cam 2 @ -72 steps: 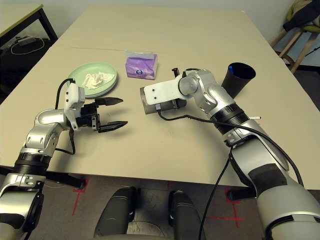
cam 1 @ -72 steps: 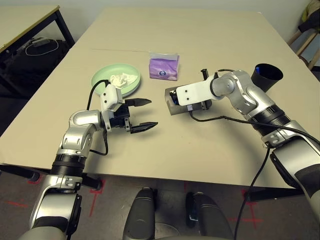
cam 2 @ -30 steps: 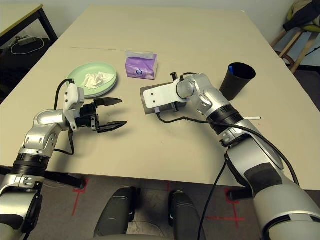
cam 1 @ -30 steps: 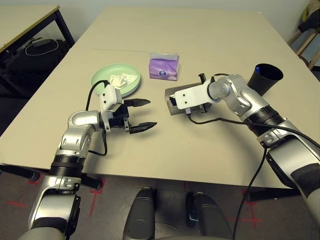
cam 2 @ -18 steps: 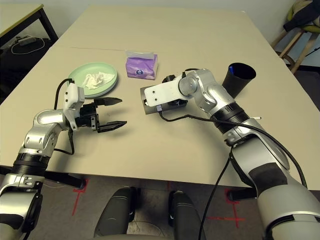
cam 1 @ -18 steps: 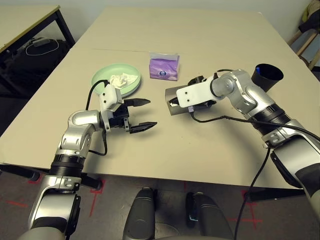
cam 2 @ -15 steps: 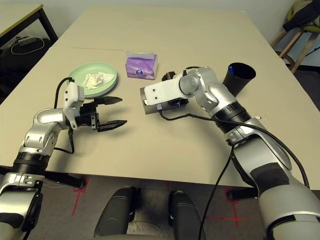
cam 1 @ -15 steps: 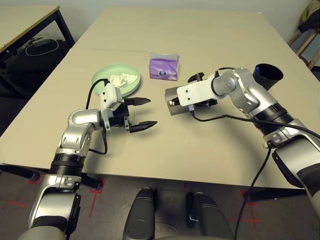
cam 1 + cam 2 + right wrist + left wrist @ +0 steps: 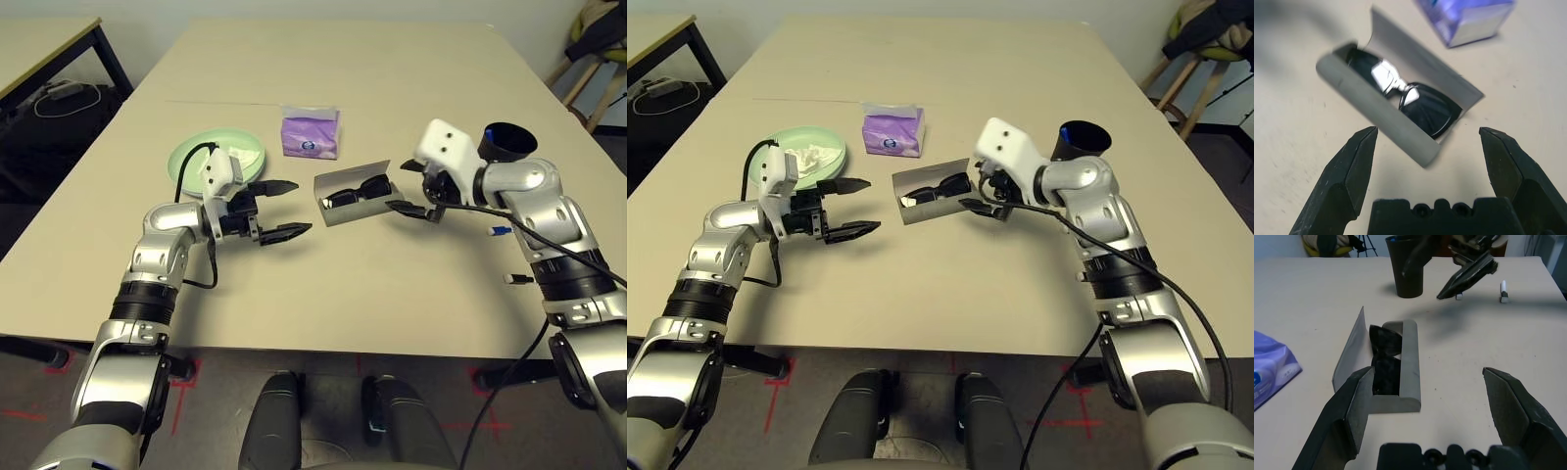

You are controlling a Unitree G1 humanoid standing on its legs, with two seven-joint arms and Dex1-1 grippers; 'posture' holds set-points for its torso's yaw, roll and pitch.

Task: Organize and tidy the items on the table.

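Lying open, grey-green glasses case (image 9: 355, 196) cradles black sunglasses (image 9: 355, 190).

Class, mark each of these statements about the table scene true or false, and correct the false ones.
1. The sunglasses lie inside the open glasses case. True.
2. The right gripper is clamped on the case. False: its jaws stand open, apart from it.
3. The crumpled tissue lies on the green plate. True.
4. The black cup lies tipped on its side. False: it stands upright.
5. The left gripper holds the tissue pack. False: it is open and holds nothing.
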